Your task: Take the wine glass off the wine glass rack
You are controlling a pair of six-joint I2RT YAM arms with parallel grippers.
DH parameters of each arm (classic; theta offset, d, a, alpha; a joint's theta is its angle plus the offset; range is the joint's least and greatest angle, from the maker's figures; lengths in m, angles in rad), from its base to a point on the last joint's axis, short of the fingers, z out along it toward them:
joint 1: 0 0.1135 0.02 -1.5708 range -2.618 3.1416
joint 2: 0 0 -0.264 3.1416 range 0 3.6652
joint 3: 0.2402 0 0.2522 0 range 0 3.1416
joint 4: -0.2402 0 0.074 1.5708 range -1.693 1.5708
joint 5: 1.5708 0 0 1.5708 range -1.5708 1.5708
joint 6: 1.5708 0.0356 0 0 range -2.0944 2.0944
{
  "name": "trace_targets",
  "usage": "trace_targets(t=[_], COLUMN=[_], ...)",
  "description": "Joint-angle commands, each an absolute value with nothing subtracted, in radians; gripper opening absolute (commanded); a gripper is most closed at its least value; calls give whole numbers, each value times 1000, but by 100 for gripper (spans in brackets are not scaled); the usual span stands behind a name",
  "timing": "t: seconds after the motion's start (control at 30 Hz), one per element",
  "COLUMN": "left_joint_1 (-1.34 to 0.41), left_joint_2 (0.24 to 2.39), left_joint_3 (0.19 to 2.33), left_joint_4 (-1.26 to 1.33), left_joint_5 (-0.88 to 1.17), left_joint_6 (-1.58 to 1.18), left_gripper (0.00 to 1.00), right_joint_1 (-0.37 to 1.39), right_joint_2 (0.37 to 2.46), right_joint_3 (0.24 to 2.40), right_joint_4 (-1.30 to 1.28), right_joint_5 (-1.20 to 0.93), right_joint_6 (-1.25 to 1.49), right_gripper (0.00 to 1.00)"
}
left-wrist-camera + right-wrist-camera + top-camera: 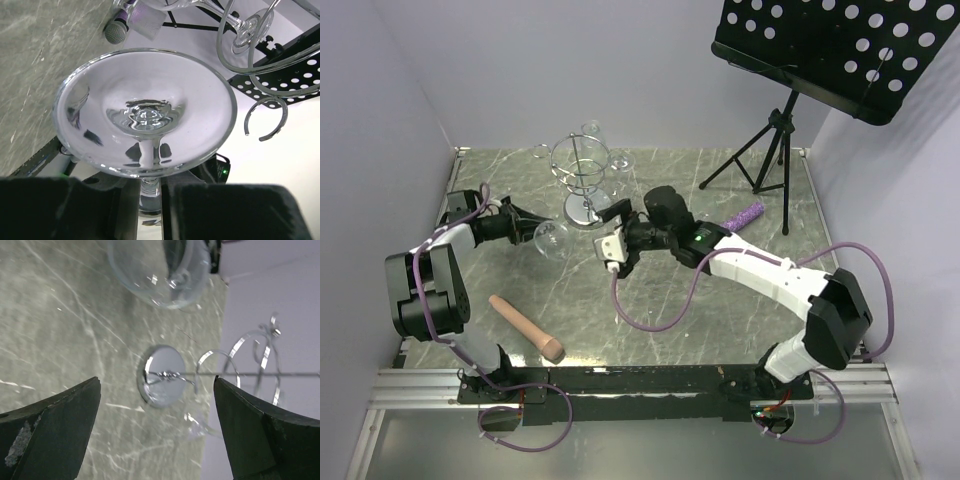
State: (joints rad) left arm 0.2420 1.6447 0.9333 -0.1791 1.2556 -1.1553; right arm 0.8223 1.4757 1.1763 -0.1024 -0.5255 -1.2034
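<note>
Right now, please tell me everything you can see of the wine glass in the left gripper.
The wine glass is clear glass, with a deep, rounded bowl and a thin stem. The left gripper is shut on the stem just below the bowl. The glass is held on its side, mouth pointing away from the gripper. It is off the wine glass rack, left of its round base. Its foot is in plain view.

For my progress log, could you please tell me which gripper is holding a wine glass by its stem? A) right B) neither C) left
C: the left gripper is shut on the stem of the wine glass, while the right gripper stands open near the wine glass rack.
</note>
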Motion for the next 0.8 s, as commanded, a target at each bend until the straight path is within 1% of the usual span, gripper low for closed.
trace_targets(t=[0.0, 0.3, 0.77], left_joint_1=[245, 235, 179], left_joint_2=[1641, 1631, 1649], left_joint_3=[928, 933, 930], left_joint_4=[-199, -299, -313], left_joint_5=[1287, 1235, 1213], left_joint_6=[-1201, -1161, -1180], left_gripper=[1, 1, 1], right_joint_1=[860, 920, 979], right_joint_2=[1512, 1626, 1726], right_joint_3=[1230, 1301, 1373], right_joint_4=[-71, -5, 94], right_joint_5=[-604, -598, -587], right_joint_6=[-1195, -1138, -1124], right_gripper=[100, 100, 100])
